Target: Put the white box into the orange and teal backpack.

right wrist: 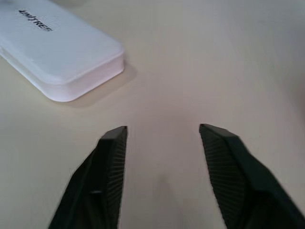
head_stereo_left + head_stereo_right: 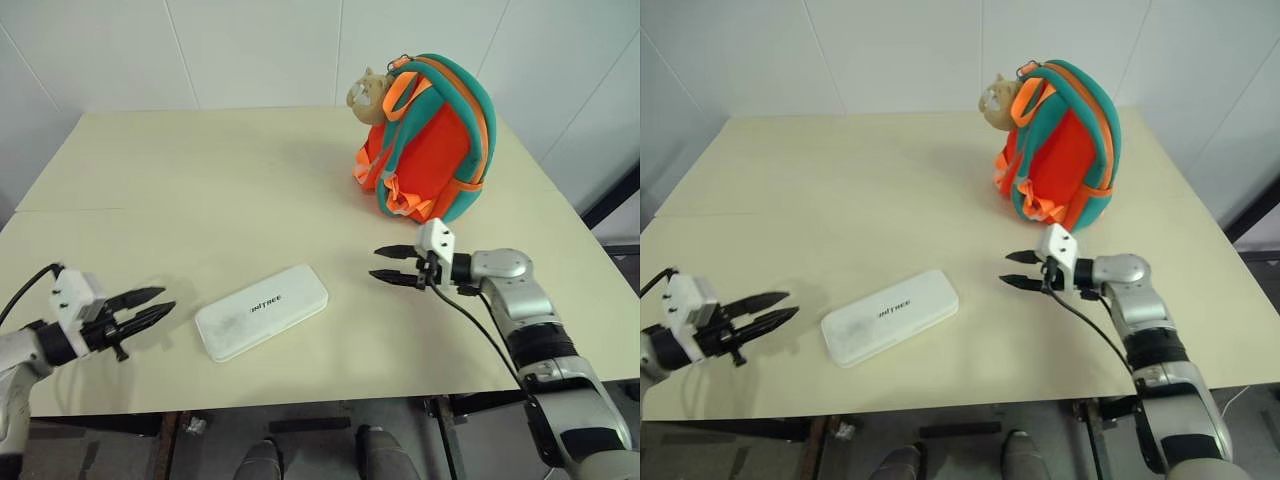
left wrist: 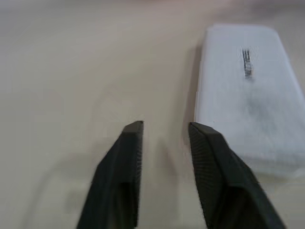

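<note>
White walls stand behind a big cream table [image 2: 200, 180], and the white box [image 2: 261, 311] lies flat on it near the front edge, a little crooked, with tiny dark letters on its lid. Nothing is touching the box.

Just to one side of it is the left gripper [image 2: 150, 306]. Its two black fingers [image 3: 125, 167] are spread a little with nothing between them, and they point at one short end of the box. On the other side, a bit farther off, the right gripper [image 2: 396, 265] hangs just over the table. Its fingers [image 1: 107, 164] are spread wider, and they hold nothing too.

Well apart from the box, toward the far right of the table, the orange and teal backpack [image 2: 430, 140] stands up with its straps facing us and a tan plush charm [image 2: 368, 93] near the top. I can't tell if it is open.

I think the picking up comes next — and it looks tricky. The box is flat, smooth and long, so fingers closing on one end could just push it along the table, or it could tip and slip out. The backpack looks soft and stands alone — a poke from the long box might knock it over.
</note>
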{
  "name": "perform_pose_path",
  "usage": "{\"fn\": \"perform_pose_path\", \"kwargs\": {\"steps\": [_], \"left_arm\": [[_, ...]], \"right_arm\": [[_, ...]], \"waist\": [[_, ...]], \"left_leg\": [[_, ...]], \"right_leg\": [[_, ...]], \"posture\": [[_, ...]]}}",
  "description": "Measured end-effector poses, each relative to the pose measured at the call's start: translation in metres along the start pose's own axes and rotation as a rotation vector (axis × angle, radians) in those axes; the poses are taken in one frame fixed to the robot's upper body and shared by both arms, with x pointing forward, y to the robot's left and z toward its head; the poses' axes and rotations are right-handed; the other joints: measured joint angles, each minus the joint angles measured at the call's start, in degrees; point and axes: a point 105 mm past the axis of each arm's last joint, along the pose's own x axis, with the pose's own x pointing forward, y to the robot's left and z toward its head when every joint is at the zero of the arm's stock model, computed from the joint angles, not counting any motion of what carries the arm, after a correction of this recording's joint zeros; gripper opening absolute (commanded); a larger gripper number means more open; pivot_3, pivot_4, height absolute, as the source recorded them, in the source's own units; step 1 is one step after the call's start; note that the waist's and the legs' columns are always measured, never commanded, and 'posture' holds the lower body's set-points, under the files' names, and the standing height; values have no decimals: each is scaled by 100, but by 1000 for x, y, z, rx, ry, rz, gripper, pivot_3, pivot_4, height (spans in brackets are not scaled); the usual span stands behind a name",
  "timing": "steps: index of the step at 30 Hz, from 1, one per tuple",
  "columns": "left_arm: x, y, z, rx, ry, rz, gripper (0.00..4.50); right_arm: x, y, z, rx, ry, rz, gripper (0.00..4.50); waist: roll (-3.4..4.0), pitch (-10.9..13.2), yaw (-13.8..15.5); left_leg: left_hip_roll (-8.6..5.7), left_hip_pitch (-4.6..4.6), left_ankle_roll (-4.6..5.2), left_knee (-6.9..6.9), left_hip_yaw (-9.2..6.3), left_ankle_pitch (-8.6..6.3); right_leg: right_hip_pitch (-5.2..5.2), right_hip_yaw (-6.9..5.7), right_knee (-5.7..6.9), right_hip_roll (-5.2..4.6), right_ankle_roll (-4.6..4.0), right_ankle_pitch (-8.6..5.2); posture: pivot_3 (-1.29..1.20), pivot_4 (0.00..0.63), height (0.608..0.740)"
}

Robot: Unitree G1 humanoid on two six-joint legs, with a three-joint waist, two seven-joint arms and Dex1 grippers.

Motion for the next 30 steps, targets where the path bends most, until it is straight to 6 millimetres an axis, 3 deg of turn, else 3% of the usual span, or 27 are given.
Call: {"fn": "perform_pose_path", "kwargs": {"steps": [3, 4, 5, 12, 18, 25, 30], "left_arm": [[-10, -11, -11, -44, 44, 9, 0], [-9, -15, -12, -54, 48, 3, 0], [-8, -18, -12, -63, 44, -3, 0], [8, -48, -17, -113, 59, -103, 0], [15, -59, -24, -148, 77, -157, 0], [35, -52, -13, -121, 23, -179, 0], [44, -44, -12, -111, 8, -175, 0]], "right_arm": [[12, -3, 0, -11, -4, 28, 439], [17, -2, 2, -19, -11, 45, 96], [22, -1, 3, -26, -21, 57, 37], [45, -4, -11, 14, 20, 42, 37], [61, 8, -17, 50, 13, 70, 37], [64, 26, -16, 15, -15, 171, 37], [54, 32, -17, -5, -29, 184, 37]], "waist": [[-1, 0, 31], [0, 0, 43], [0, 0, 43], [0, 0, -4], [0, 0, -46], [-1, -1, -50], [0, -1, -24]], "left_leg": [[1, 1, 0, 0, -1, 0], [1, 1, -1, 0, -2, 1], [1, 3, -2, 0, -2, 2], [2, 10, -5, -3, -2, 3], [6, 13, -5, -9, -2, 4], [5, 17, -7, -4, -4, 6], [5, 19, -8, -2, -5, 6]], "right_leg": [[2, -2, 2, 0, -2, -1], [2, -3, 4, 1, -1, 0], [5, -4, 5, 1, -2, 0], [5, -3, 13, 3, -7, -1], [1, -3, 20, 6, -12, -5], [3, -4, 32, 7, -11, -4], [3, -4, 40, 7, -11, -5]], "posture": [[0, 150, 740], [0, 150, 740], [0, 150, 740], [0, 150, 740], [0, 150, 740], [0, 150, 740], [0, 150, 740]]}}
